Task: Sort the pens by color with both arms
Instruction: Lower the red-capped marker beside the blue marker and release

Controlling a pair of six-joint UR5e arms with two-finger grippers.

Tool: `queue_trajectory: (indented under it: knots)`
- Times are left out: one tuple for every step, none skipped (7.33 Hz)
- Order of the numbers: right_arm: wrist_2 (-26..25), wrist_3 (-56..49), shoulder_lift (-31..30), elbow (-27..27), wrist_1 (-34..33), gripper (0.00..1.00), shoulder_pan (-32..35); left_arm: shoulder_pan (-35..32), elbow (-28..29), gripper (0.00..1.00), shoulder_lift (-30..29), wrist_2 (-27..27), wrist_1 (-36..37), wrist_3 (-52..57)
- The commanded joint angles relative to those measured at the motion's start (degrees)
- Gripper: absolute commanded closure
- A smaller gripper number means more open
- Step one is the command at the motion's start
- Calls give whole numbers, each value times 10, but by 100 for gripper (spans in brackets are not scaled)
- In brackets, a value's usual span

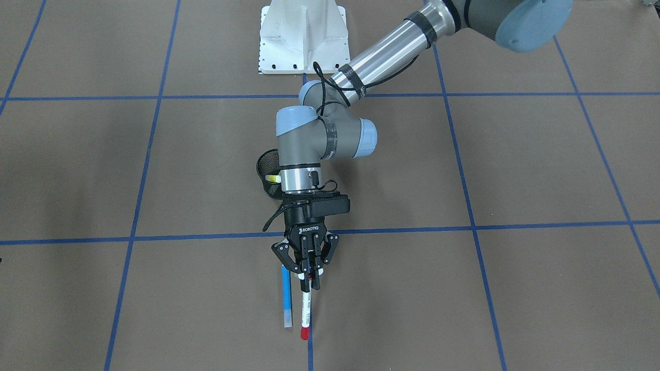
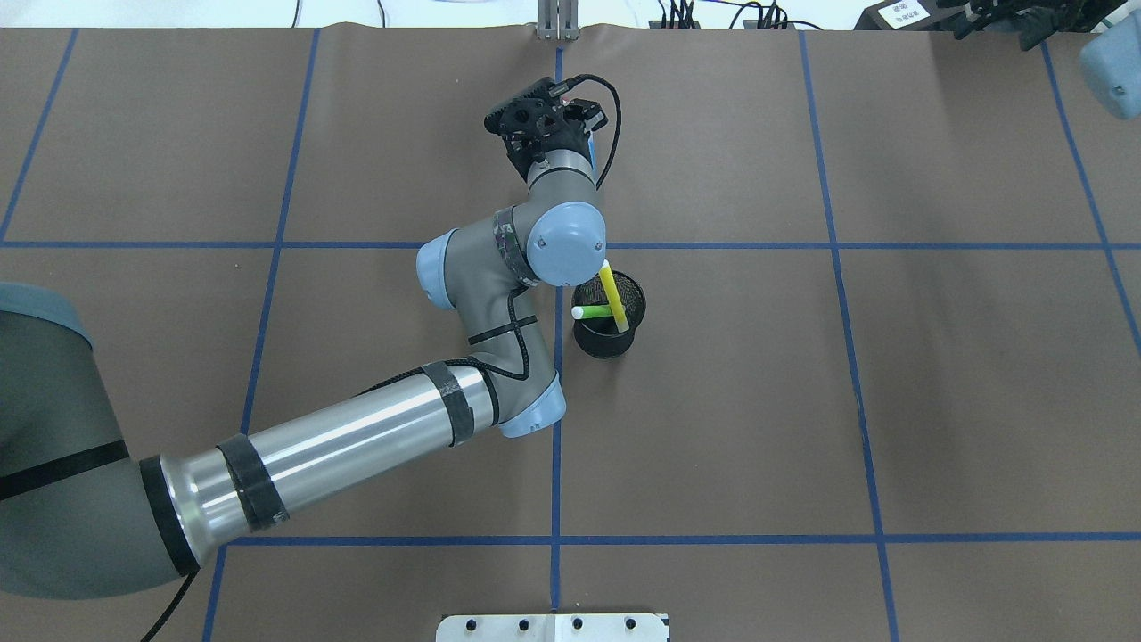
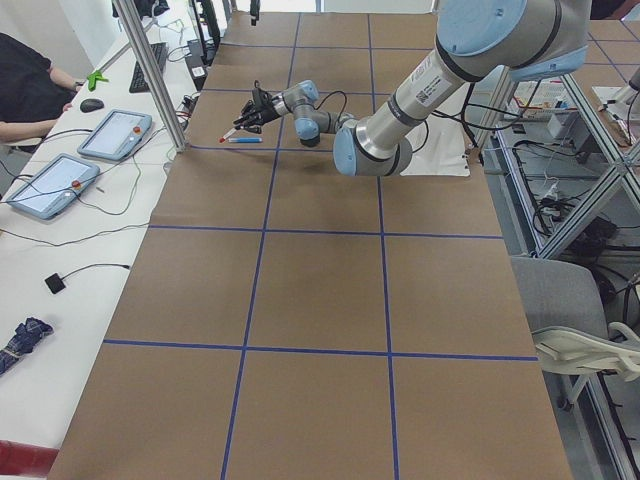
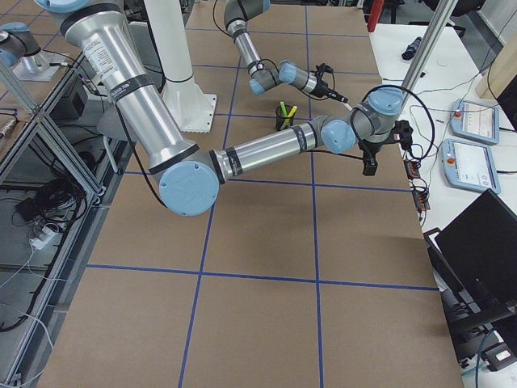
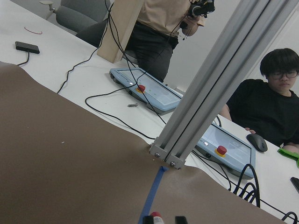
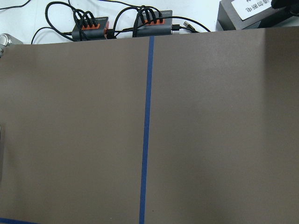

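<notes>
Pinches the white pen with red cap (image 1: 305,309) by its uncapped end in the closed left gripper (image 1: 308,268), red tip slanting down just beside the blue pen (image 1: 286,296) on the table (image 1: 464,309), likely to set it down. Leaves yellow pen (image 2: 611,287) and green pen (image 2: 591,312) propped in the black mesh cup (image 2: 602,343). The right gripper is open.

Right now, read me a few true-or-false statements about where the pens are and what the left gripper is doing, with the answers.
1. The left gripper is shut on the white pen. True.
2. The blue pen stands in the mesh cup. False: it lies flat on the table, beside the white pen.
3. The yellow pen and the green pen sit in the mesh cup. True.
4. The mesh cup is tipped on its side. False: it stands upright.
</notes>
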Motion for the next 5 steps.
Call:
queue_trajectory:
  knots:
    - [-1, 0, 0, 0, 0, 1, 0, 0, 6, 93, -2, -4, 0, 1]
    - [-1, 0, 0, 1, 0, 1, 1, 0, 7, 26, -1, -21, 0, 7]
    - [-1, 0, -1, 5, 0, 1, 0, 0, 6, 0, -1, -30, 0, 8]
    - [-1, 1, -3, 9, 0, 1, 0, 0, 2, 0, 0, -42, 0, 43]
    - [-1, 0, -4, 10, 0, 1, 0, 0, -19, 0, 2, -60, 0, 99]
